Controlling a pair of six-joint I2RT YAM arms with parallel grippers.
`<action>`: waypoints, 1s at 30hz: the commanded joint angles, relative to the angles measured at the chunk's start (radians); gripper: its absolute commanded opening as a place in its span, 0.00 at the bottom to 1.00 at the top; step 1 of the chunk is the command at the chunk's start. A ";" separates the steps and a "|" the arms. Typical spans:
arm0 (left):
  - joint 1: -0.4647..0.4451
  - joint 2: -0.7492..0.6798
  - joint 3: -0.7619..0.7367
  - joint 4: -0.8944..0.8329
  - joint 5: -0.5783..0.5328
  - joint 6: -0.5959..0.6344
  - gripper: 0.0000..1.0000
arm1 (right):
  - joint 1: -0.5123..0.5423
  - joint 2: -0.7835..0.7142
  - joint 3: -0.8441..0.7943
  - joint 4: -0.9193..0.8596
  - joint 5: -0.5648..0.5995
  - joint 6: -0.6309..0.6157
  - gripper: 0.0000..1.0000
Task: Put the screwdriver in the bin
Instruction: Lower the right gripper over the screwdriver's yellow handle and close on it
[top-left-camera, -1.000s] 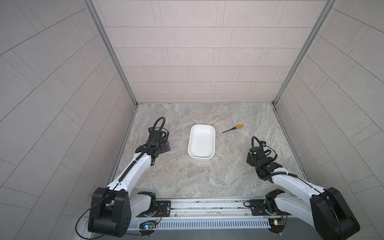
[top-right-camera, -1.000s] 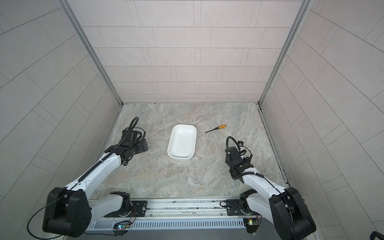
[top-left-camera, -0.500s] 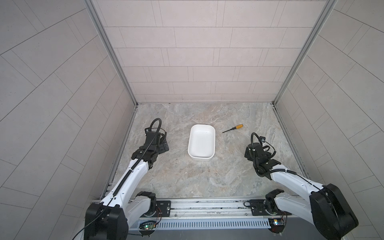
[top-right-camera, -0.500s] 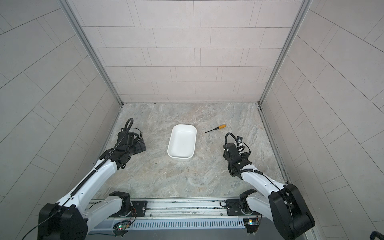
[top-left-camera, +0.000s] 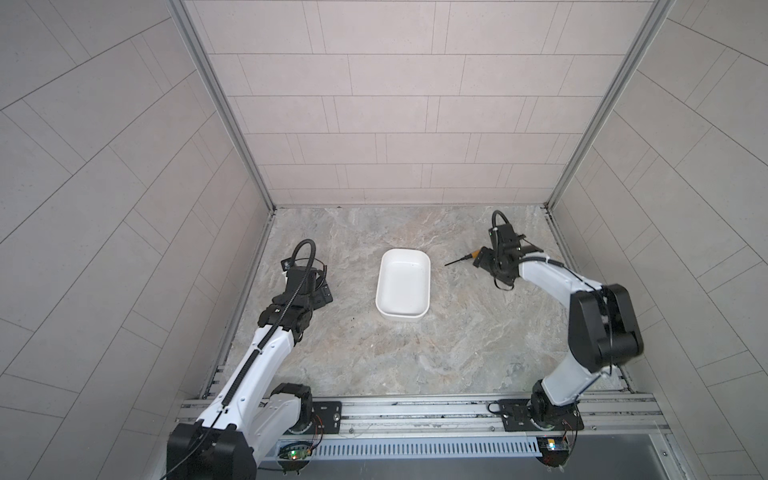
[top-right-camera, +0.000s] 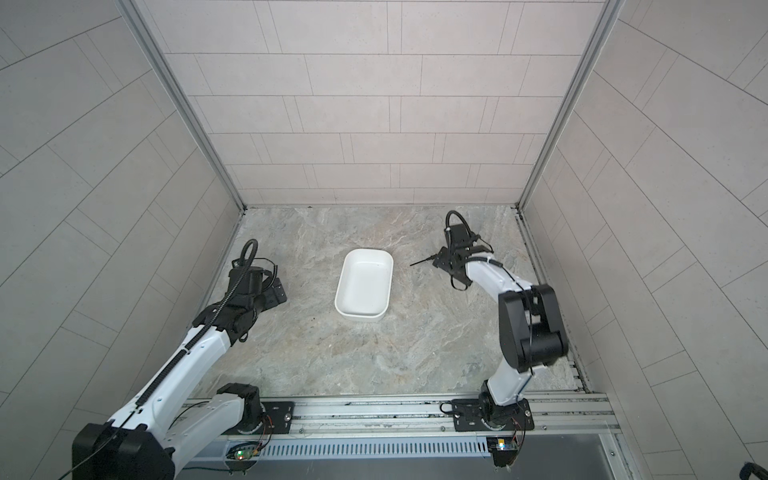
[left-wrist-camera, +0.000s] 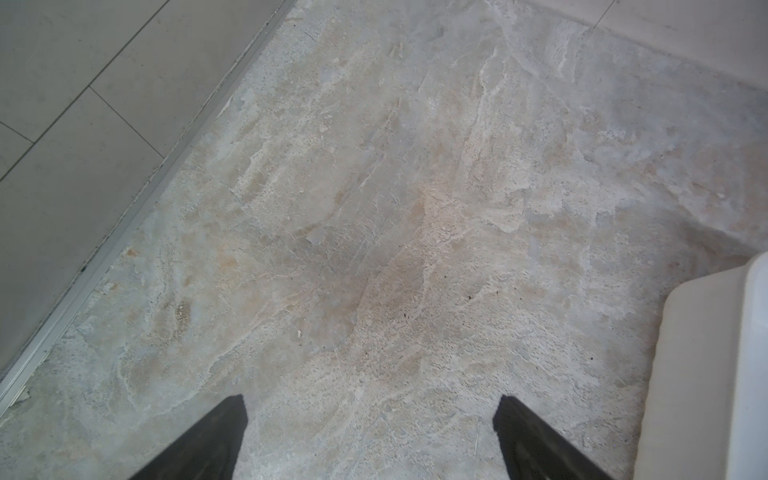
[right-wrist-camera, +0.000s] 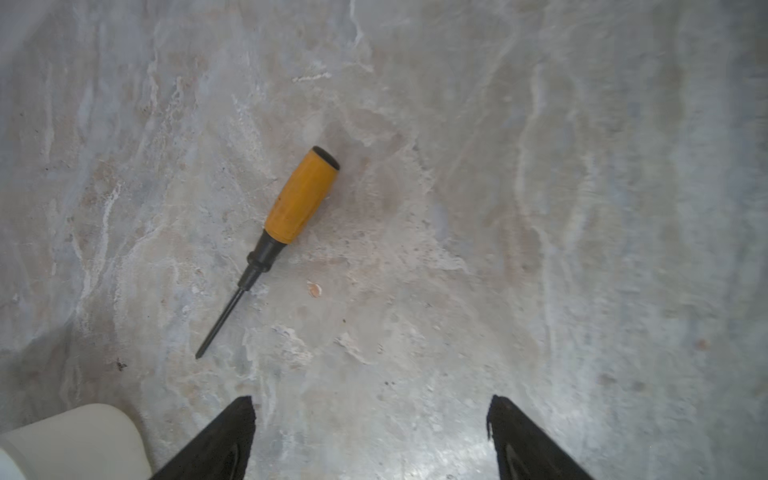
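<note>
**Step in hand:** approach for the pick; nothing is grasped.

**Screwdriver** (right-wrist-camera: 261, 254): flat on the desk (top-left-camera: 415, 365), right of the bin (top-left-camera: 400, 316) and apart from it, shaft pointing left toward it.

**Right jaws:** wide and empty, over the handle end in both top views. In the wrist view the tool lies ahead of the tips, not between them, touching neither.

**Next move, as judged:** advance and lower to straddle the handle, then close.

**Left jaws:** wide, empty, left of the bin.

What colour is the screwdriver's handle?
The screwdriver handle is orange-yellow, clearest in the right wrist view.
</note>
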 joint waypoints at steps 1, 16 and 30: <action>0.012 -0.032 -0.019 -0.038 -0.050 -0.028 1.00 | -0.014 0.128 0.166 -0.237 -0.183 0.114 0.87; 0.040 -0.087 -0.054 -0.096 -0.144 -0.144 1.00 | -0.013 0.258 0.374 -0.251 0.045 0.383 0.64; 0.050 -0.065 -0.056 -0.080 -0.121 -0.143 1.00 | -0.030 0.423 0.535 -0.288 0.048 0.394 0.59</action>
